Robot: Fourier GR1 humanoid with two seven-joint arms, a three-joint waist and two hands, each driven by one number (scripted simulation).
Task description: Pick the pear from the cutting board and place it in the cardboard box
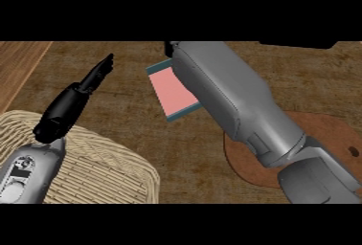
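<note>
currently the right forearm (233, 105) spans the cutting board (326, 130) to reach over the pink, teal-rimmed container (173, 93), probably the drop point, so it hides both the pear and whether the right hand (169, 48) holds it, while the left hand (67, 107) rests straight-fingered, apart, by the wicker basket (106, 167).

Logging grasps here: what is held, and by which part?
Left hand holds nothing, fingers straight. Right hand barely shows past its forearm: cannot tell.

A woven wicker basket (127, 158) fills the lower left of the frame, resting on the dark brown wood-grain desk (141, 95), with a lighter wooden strip (17, 67) at the upper left.
</note>
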